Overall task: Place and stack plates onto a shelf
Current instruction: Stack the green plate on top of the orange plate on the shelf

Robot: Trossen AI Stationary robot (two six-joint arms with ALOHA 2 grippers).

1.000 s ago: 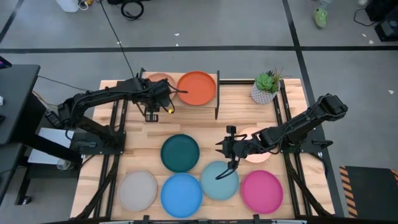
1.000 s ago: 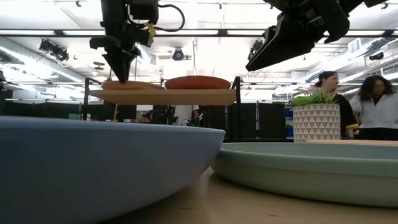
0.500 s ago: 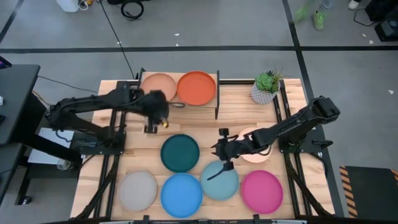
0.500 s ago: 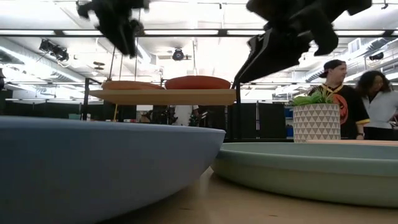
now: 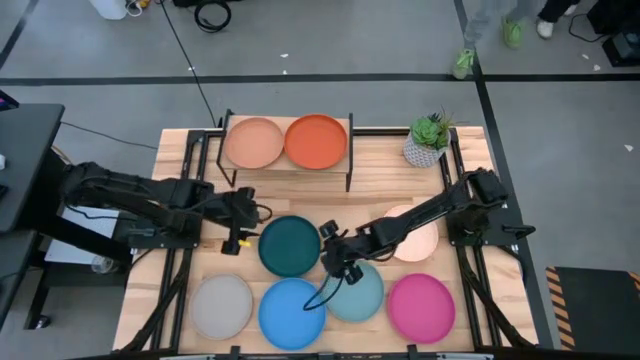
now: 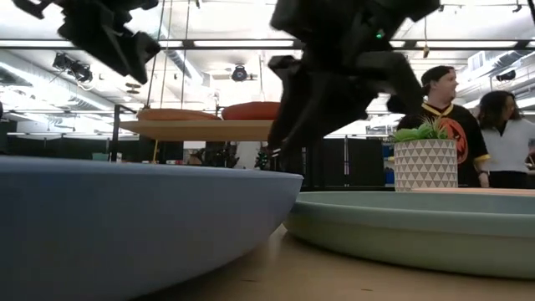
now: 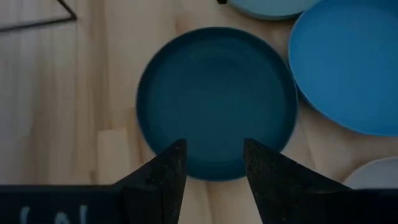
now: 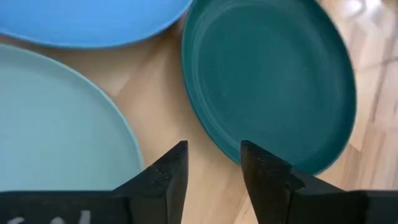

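Observation:
The shelf (image 5: 286,170) at the table's far side carries the tan plate (image 5: 253,143) and the orange plate (image 5: 316,141) side by side. The dark teal plate (image 5: 290,246) lies flat on the table's middle. My left gripper (image 5: 245,225) is open just left of it, its fingers over the plate's rim in the left wrist view (image 7: 214,168). My right gripper (image 5: 330,250) is open over the gap between the dark teal plate (image 8: 273,74) and the light teal plate (image 8: 56,124). The cream plate (image 5: 415,240) lies partly under my right arm.
The grey plate (image 5: 222,306), blue plate (image 5: 292,312), light teal plate (image 5: 358,292) and magenta plate (image 5: 421,307) lie in a row along the near edge. A potted plant (image 5: 430,140) stands at the far right. People stand behind the table (image 6: 443,117).
My left gripper has left the tan plate on the shelf and gone toward the near edge, to the dark teal plate's left side. My right gripper has gone toward the table's left, from just left of the cream plate to the dark teal plate's right side.

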